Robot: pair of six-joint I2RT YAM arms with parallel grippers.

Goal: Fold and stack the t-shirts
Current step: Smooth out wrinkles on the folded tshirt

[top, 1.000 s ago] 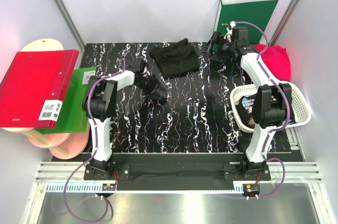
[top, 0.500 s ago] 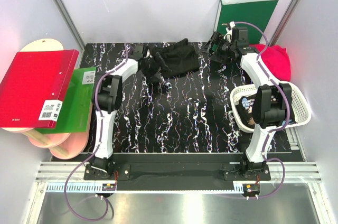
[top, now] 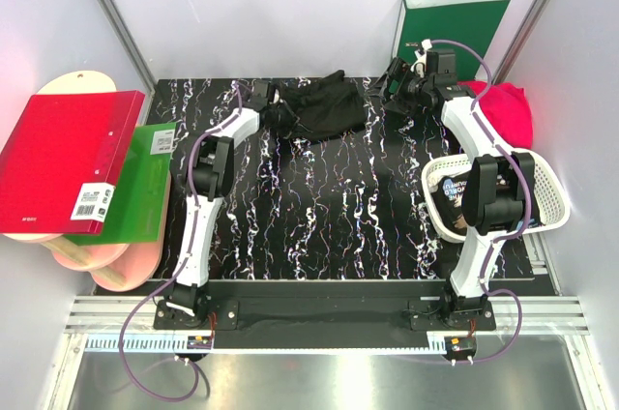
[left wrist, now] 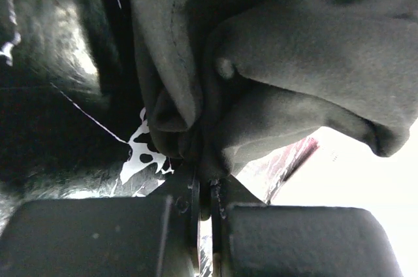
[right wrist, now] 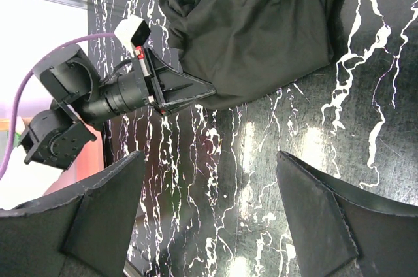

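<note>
A crumpled black t-shirt (top: 324,105) lies at the back middle of the marbled black table. My left gripper (top: 276,112) is at its left edge, shut on a fold of the cloth. In the left wrist view the dark cloth (left wrist: 274,61) bunches right above my left gripper (left wrist: 204,189), a pinch of it caught between the fingers. My right gripper (top: 395,81) hovers open just right of the shirt, holding nothing. Its wrist view shows my right gripper (right wrist: 209,159) over bare table, with the black shirt (right wrist: 261,29) and the left gripper (right wrist: 192,91) beyond. A crimson-pink t-shirt (top: 508,110) lies at the far right.
A white lattice basket (top: 544,178) at the right edge holds a black printed tee (top: 453,188). A green binder (top: 455,28) leans against the back wall. A red binder (top: 68,159) and a green binder (top: 135,188) lie over wooden boards at the left.
My left arm has stretched away from the middle left of the table to the black shirt's left edge and shut on the cloth. The right arm has not moved.
</note>
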